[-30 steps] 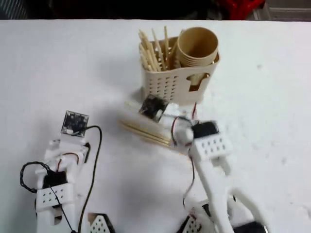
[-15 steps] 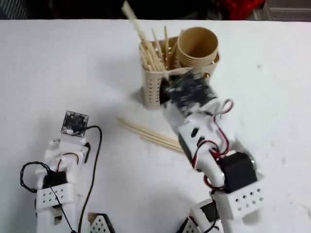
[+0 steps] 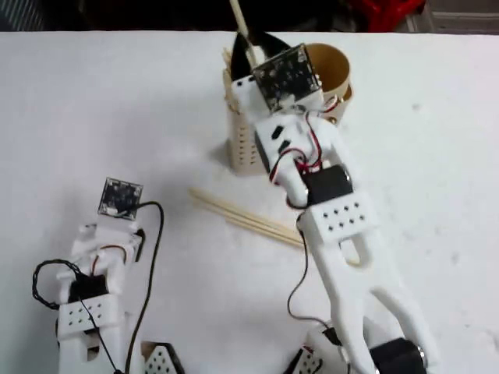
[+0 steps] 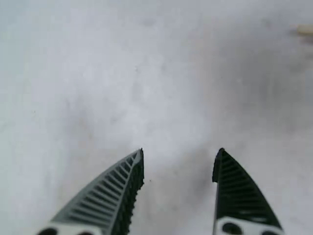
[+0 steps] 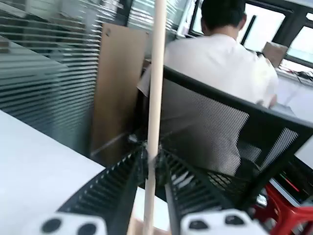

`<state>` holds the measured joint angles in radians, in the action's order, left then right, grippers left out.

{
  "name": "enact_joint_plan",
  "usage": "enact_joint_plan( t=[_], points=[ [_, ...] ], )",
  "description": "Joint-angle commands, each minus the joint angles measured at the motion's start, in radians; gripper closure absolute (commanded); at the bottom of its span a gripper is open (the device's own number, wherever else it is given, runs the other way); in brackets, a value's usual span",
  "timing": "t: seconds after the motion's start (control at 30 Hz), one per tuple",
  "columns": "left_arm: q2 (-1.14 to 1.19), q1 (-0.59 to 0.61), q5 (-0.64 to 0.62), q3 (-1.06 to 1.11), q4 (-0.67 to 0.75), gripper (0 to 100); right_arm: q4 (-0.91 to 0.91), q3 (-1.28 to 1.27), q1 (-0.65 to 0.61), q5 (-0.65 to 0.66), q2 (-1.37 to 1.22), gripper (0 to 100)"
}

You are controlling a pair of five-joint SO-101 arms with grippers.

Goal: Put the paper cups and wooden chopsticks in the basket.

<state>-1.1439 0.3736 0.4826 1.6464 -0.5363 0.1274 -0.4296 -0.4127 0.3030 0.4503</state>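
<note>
The cream basket (image 3: 248,144) stands at the table's far middle, holding stacked paper cups (image 3: 334,66) and several upright chopsticks. My right gripper (image 3: 251,53) hovers over the basket, shut on a wooden chopstick (image 3: 238,19) that points up and away; in the right wrist view that chopstick (image 5: 155,93) runs upright between the closed fingers of the gripper (image 5: 153,164). A few more chopsticks (image 3: 242,216) lie flat on the table in front of the basket. My left gripper (image 4: 178,166) is open over bare white table at the near left.
The left arm (image 3: 97,257) rests at the near left with a black cable looping beside it. The right arm's white links (image 3: 343,234) stretch from the near edge toward the basket, passing over the lying chopsticks' right end.
The right arm lifted a chopstick off the table and swung it up over the basket. The left arm has stayed still.
</note>
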Motion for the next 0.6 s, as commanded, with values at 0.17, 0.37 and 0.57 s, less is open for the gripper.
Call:
enact_joint_plan(
  t=[0.17,0.37,0.57],
  points=[
    [-0.012,0.005,-0.005,-0.005,0.021,77,-0.160,-0.097,0.102,-0.172,-0.041,98.1],
    [-0.012,0.005,-0.005,-0.005,0.021,77,-0.217,-0.169,0.102,-0.175,-0.048,97.9],
    [-0.012,0.005,-0.005,-0.005,0.021,77,-0.171,-0.170,0.102,-0.175,-0.041,83.9]
  ],
)
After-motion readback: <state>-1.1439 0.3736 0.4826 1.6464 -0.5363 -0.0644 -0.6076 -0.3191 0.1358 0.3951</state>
